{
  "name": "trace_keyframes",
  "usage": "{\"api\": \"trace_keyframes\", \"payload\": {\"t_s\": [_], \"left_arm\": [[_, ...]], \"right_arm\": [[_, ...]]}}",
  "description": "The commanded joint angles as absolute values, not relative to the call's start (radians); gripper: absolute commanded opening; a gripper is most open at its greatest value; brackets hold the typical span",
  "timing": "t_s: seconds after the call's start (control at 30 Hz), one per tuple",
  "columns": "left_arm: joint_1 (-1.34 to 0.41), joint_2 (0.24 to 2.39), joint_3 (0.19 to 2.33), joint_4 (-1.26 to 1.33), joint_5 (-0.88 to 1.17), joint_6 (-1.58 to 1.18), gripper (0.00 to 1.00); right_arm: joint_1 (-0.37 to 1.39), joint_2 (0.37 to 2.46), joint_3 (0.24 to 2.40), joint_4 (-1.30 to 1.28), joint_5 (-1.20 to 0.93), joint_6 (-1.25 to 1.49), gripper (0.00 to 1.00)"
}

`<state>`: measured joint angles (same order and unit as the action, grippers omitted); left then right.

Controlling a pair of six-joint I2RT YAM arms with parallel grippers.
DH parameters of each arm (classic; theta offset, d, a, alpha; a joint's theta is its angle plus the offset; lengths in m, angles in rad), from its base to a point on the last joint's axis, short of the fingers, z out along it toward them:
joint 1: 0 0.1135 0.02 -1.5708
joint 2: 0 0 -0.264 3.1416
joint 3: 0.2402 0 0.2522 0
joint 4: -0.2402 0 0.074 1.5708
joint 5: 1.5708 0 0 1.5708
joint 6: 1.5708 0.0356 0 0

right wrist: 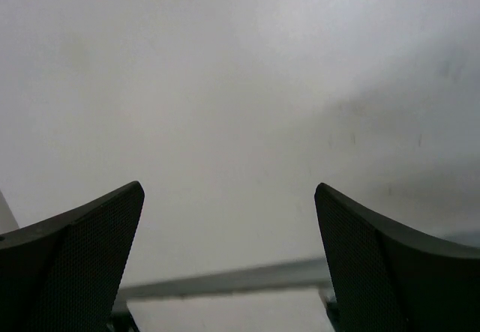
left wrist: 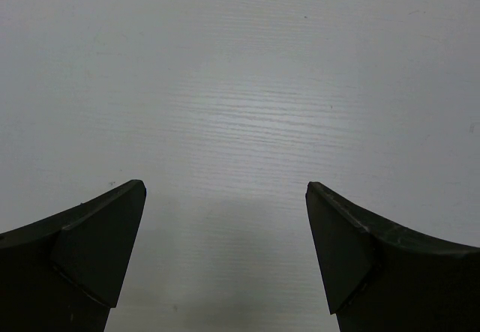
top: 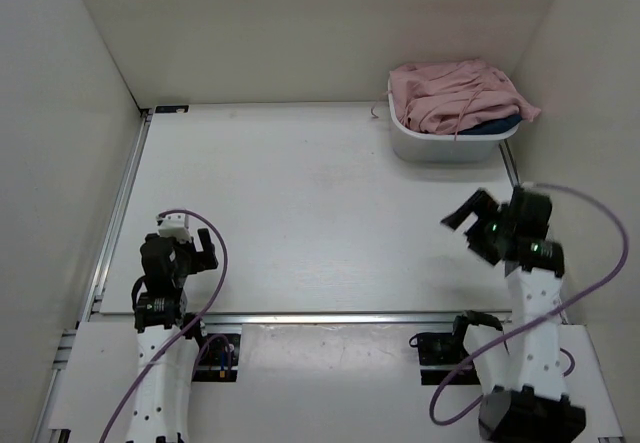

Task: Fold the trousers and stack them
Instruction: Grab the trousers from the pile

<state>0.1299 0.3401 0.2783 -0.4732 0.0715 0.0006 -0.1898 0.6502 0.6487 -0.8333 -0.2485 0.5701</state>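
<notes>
Both the left gripper (left wrist: 225,191) and right gripper (right wrist: 229,191) gape wide, empty; left arm folded low, right apparently raised above the table (top: 300,203).

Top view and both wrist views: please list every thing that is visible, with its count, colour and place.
trousers: one, dusty pink, heaped in the bin, far right
garment: one, navy, in the bin under the trousers, only an edge shows
bin: one, pale grey, far right corner of the table
table: one, white
cables: two, purple, one looping at each arm
left arm: one, white and black, near left
right arm: one, white and black, near right
left fingers: two, black, apart, holding nothing
right fingers: two, black, apart, holding nothing
</notes>
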Motion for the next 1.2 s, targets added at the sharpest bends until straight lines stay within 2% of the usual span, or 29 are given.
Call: {"api": "trace_keyframes", "payload": {"t_s": [0.0, 0.03, 0.13, 0.17, 0.33, 0.47, 0.53, 0.63, 0.73, 0.83, 0.87, 0.93, 0.97, 1.17], "left_arm": [[0.133, 0.379, 0.362, -0.477, 0.12, 0.0, 1.0], [0.133, 0.394, 0.403, -0.477, 0.144, 0.0, 1.0], [0.133, 0.455, 0.462, -0.477, 0.163, 0.0, 1.0], [0.133, 0.468, 0.494, -0.477, 0.163, 0.0, 1.0], [0.133, 0.543, 0.551, -0.477, 0.175, 0.0, 1.0], [0.133, 0.612, 0.586, -0.477, 0.213, 0.0, 1.0], [0.133, 0.652, 0.586, -0.477, 0.224, 0.0, 1.0], [0.133, 0.692, 0.586, -0.477, 0.212, 0.0, 1.0], [0.133, 0.704, 0.586, -0.477, 0.184, 0.0, 1.0], [0.133, 0.713, 0.586, -0.468, 0.175, 0.0, 1.0], [0.133, 0.713, 0.586, -0.468, 0.175, 0.0, 1.0], [0.133, 0.713, 0.586, -0.468, 0.166, 0.0, 1.0], [0.133, 0.713, 0.586, -0.468, 0.166, 0.0, 1.0], [0.133, 0.667, 0.586, -0.448, 0.144, 0.0, 1.0]], "right_arm": [[-0.192, 0.93, 1.002, -0.663, -0.038, 0.479, 0.99], [-0.192, 1.01, 1.187, -0.693, 0.006, 0.479, 0.99], [-0.173, 1.312, 1.453, -0.729, 0.083, 0.459, 0.99], [-0.173, 1.439, 1.606, -0.738, 0.124, 0.459, 0.99], [-0.164, 1.765, 1.963, -0.716, 0.23, 0.479, 0.99], [-0.155, 2.143, 2.404, -0.745, 0.253, 0.453, 0.99], [-0.155, 2.267, 2.489, -0.73, 0.265, 0.453, 0.99], [-0.155, 2.304, 2.43, -0.606, 0.256, 0.465, 0.95], [-0.146, 2.339, 2.427, -0.578, 0.256, 0.465, 0.81], [-0.146, 2.336, 2.442, -0.578, 0.256, 0.454, 0.44], [-0.134, 2.324, 2.442, -0.578, 0.256, 0.434, 0.22], [-0.106, 2.264, 2.43, -0.554, 0.306, 0.396, 0.05], [-0.075, 2.241, 2.43, -0.554, 0.33, 0.344, 0.0], [0.147, 2.002, 2.43, -0.526, 0.423, 0.121, 0.0]]}}
